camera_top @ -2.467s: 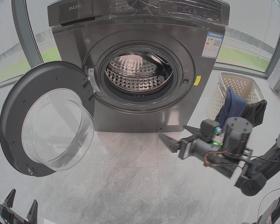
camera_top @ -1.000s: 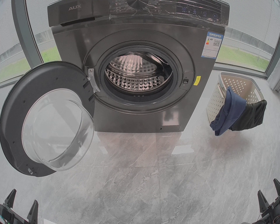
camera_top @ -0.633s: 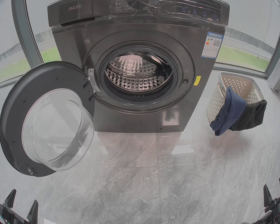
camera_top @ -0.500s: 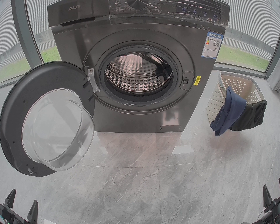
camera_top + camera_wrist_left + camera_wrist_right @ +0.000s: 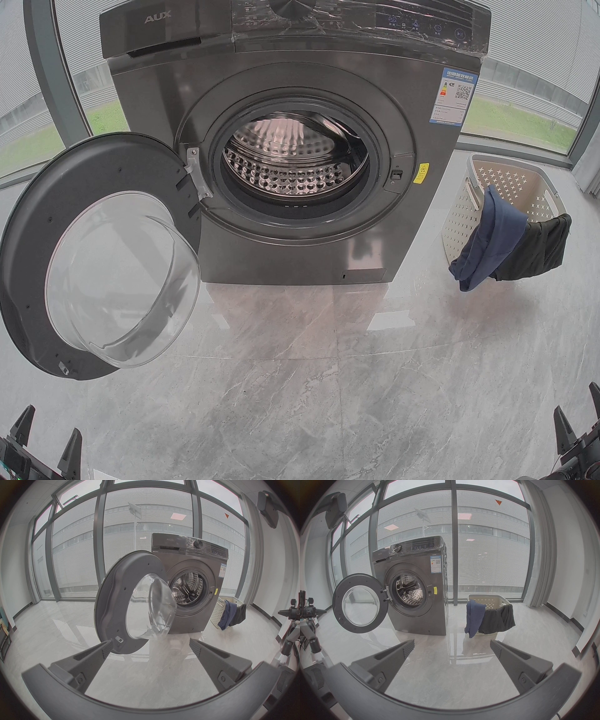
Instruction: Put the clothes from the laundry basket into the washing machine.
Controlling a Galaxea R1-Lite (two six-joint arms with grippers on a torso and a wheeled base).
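The grey washing machine [image 5: 294, 144] stands straight ahead, its round door [image 5: 94, 250] swung open to the left and its steel drum [image 5: 290, 159] holding no clothes. To its right a beige laundry basket [image 5: 509, 181] sits on the floor, with a blue garment [image 5: 490, 240] and a black garment [image 5: 537, 247] draped over its near rim. My left gripper [image 5: 47, 434] is open at the bottom left corner, far from both. My right gripper [image 5: 578, 415] is open at the bottom right corner, well short of the basket [image 5: 487, 600].
Glossy grey marble floor [image 5: 325, 375] spreads between me and the machine. Tall glass windows [image 5: 531, 69] with dark frames stand behind the machine. The open door [image 5: 131, 602] juts out over the floor on the left side.
My right arm, stretched out in front of the basket 2.5 s ago, has drawn back to the bottom right corner. The clothes and basket lie as before. The camera shifted slightly.
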